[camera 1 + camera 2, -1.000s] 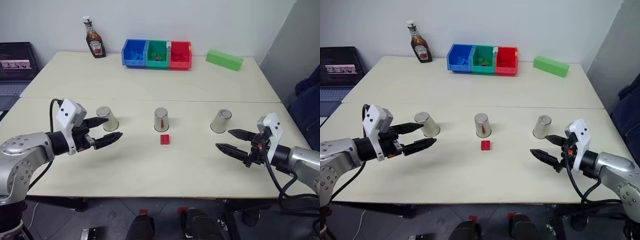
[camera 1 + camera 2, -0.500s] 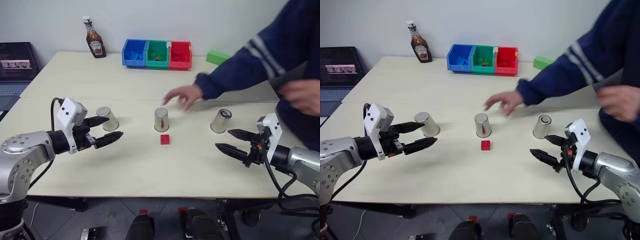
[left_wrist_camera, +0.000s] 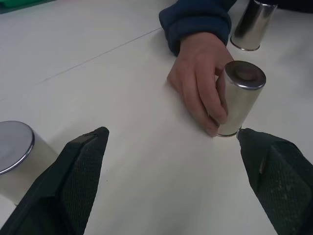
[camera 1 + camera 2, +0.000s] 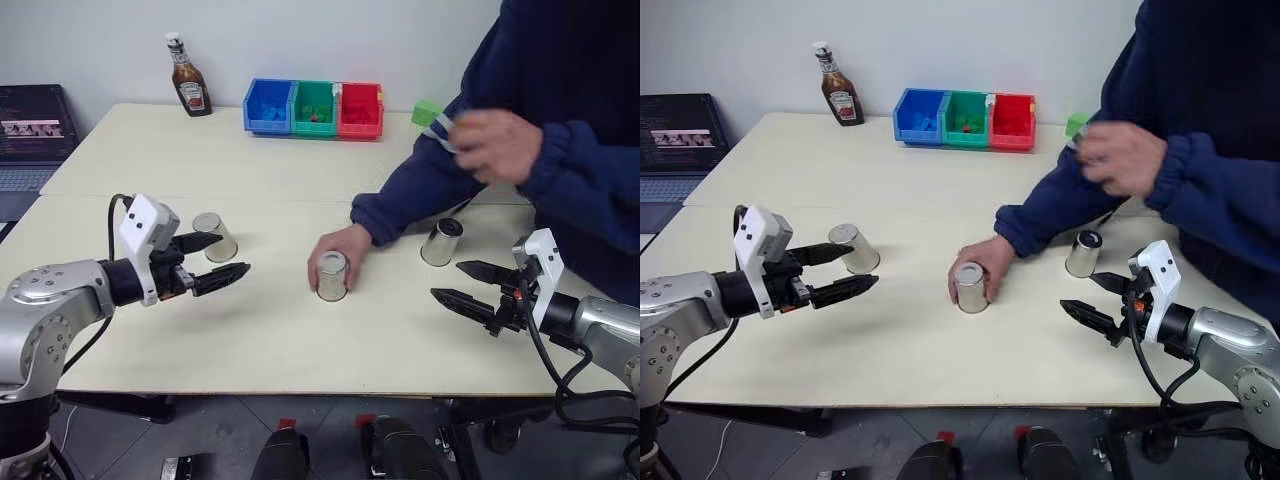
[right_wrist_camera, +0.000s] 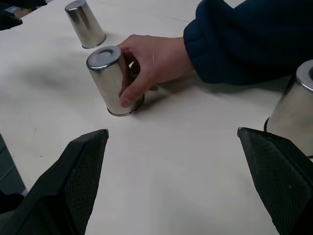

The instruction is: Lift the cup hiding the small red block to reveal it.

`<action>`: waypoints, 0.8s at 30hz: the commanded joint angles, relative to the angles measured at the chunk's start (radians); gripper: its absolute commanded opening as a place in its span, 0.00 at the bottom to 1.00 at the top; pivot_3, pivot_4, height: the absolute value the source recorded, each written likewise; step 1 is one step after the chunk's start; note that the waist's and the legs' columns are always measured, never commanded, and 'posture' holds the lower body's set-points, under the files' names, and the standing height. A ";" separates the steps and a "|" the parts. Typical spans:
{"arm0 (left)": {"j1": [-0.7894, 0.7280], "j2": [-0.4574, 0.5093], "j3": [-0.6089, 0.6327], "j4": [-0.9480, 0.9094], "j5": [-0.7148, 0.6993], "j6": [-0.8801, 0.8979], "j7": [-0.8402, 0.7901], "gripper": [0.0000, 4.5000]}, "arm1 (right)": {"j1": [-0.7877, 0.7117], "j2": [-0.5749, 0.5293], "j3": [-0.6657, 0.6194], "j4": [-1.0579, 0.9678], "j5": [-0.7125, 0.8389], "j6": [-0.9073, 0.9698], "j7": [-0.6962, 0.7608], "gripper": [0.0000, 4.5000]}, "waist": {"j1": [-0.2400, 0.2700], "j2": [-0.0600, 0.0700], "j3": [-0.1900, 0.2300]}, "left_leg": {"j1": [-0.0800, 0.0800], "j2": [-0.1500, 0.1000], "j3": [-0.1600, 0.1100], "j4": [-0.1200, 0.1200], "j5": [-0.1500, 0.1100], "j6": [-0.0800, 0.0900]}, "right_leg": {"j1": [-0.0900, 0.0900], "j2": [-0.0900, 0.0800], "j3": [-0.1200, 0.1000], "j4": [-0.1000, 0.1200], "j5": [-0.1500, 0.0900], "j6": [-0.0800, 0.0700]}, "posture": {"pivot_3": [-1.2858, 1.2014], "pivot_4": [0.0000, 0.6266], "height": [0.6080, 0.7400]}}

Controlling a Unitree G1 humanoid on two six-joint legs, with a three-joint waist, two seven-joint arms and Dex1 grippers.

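Meanwhile we wait, left gripper [image 4: 222,258] and right gripper [image 4: 462,283] both spread and empty, while a person's hand [image 4: 341,248] holds the middle cup [image 4: 332,276] mid-table (red block unseen); next we must track that cup.

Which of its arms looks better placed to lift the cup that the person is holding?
Probably neither yet: the middle cup sits about midway between the open left gripper and right gripper, with a person's hand on it.

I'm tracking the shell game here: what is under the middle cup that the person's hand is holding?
Nothing under the middle cup can be seen: it stands mouth-down on the table, gripped by the person's hand, and its metal wall hides whatever is inside.
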 commanded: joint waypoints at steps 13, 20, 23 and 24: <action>-0.036 0.010 0.000 0.005 0.007 -0.018 -0.007 0.99 | -0.012 0.000 -0.002 -0.029 0.009 -0.022 0.001 1.00 | 0.000 0.000 0.000 | 0.000 0.000 0.000 0.000 0.000 0.000 | 0.000 0.000 0.000 0.000 0.000 0.000 | 0.52 0.24 1.00; -0.035 0.006 -0.005 0.003 0.006 -0.022 -0.006 0.99 | -0.006 -0.006 -0.007 -0.033 0.011 -0.021 0.006 1.00 | 0.000 0.000 0.000 | 0.000 0.000 0.000 0.000 0.000 0.000 | 0.000 0.000 0.000 0.000 0.000 0.000 | 0.52 0.24 1.00; -0.034 0.006 -0.006 0.004 0.007 -0.024 -0.006 0.99 | -0.004 -0.010 -0.006 -0.032 0.009 -0.022 0.010 1.00 | 0.000 0.000 0.000 | 0.000 0.000 0.000 0.000 0.000 0.000 | 0.000 0.000 0.000 0.001 0.000 0.000 | 0.52 0.24 1.00; -0.032 0.006 -0.005 0.003 0.007 -0.024 -0.006 0.99 | -0.004 -0.010 -0.007 -0.033 0.009 -0.022 0.011 1.00 | 0.000 0.000 0.000 | 0.000 0.000 0.000 0.000 0.000 0.000 | 0.000 0.000 0.000 0.001 0.000 0.000 | 0.52 0.24 1.00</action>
